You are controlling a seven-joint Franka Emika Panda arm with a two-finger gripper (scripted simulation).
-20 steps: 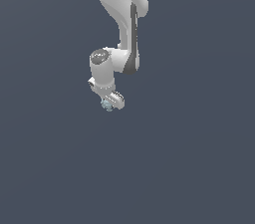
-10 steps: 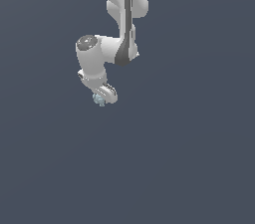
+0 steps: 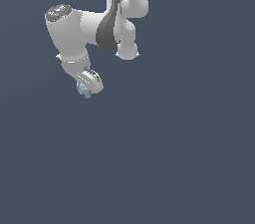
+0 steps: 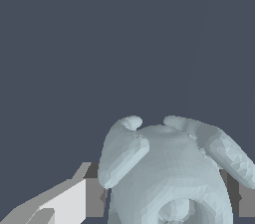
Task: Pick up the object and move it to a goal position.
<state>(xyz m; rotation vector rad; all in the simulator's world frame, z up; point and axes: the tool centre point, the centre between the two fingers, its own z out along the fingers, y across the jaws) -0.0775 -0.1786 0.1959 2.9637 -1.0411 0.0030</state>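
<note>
Where the object lies: the small pale blue-grey, lumpy, irregular object (image 3: 82,89) is seen at the tip of the white two-fingered gripper (image 3: 85,88), toward the exterior view's upper left, against a plain dark slate background.
Relation to the gripper: the object (image 4: 169,173) is held directly between the fingers (image 4: 64,200), not off to either side; in the wrist view it fills the space between them and juts out past them.
Gripper state: it is closed upon the object, with the jaws set only as far apart as the blob is wide.
Long axis: none can be made out; two rounded lobes are seen projecting from the main lump.
Goal position: no marker is visible in either view, so its direction from the gripper cannot be told.
Judgement: the carry appears to be in hand.
</note>
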